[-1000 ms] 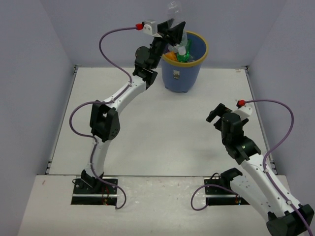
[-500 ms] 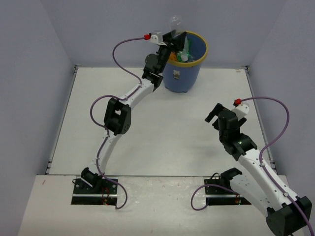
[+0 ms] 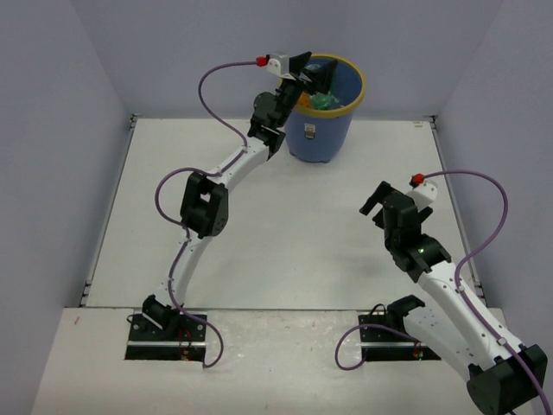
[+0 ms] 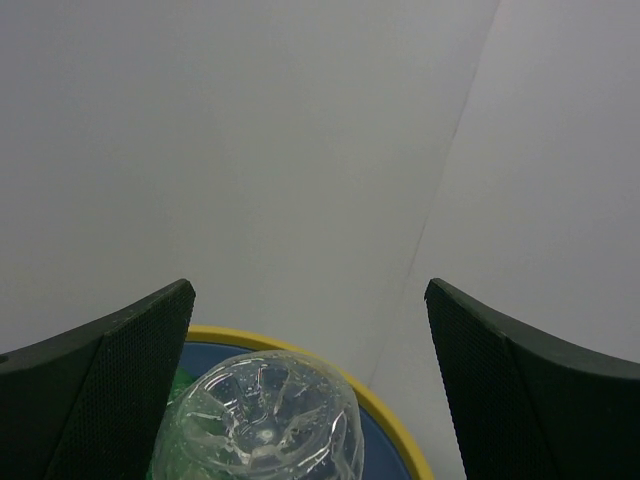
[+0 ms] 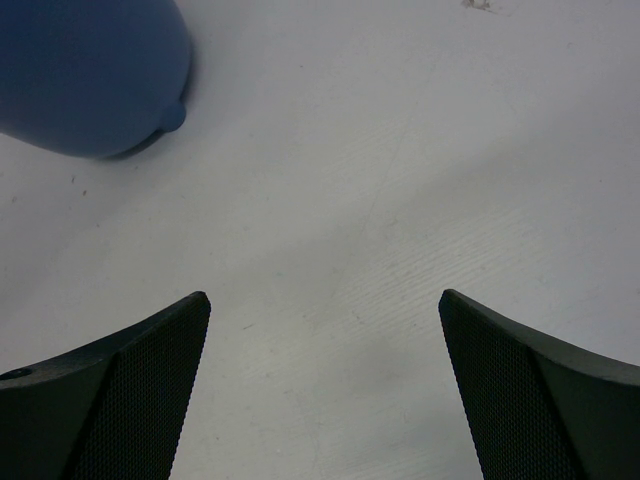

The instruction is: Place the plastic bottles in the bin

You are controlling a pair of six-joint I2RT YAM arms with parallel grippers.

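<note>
The blue bin [image 3: 321, 130] with its yellow rim [image 4: 398, 423] stands at the back of the table. My left gripper [image 3: 311, 69] hovers over its left rim, open [image 4: 308, 290]. A plain clear plastic bottle [image 4: 262, 420] sits bottom-up between and below the fingers, free of the right one and inside the bin. Green [image 3: 326, 101] and orange [image 3: 301, 102] bottles lie in the bin. My right gripper [image 3: 375, 202] hangs open [image 5: 325, 296] above the bare table on the right, holding nothing.
The white tabletop [image 3: 285, 225] is walled on three sides by grey panels. The bin's blue lower wall [image 5: 90, 70] shows at the top left of the right wrist view, well ahead of the right fingers.
My left gripper has opened over the bin, and the clear bottle it held high has dropped down into the bin. The right arm shifted slightly early on, then stayed still.
</note>
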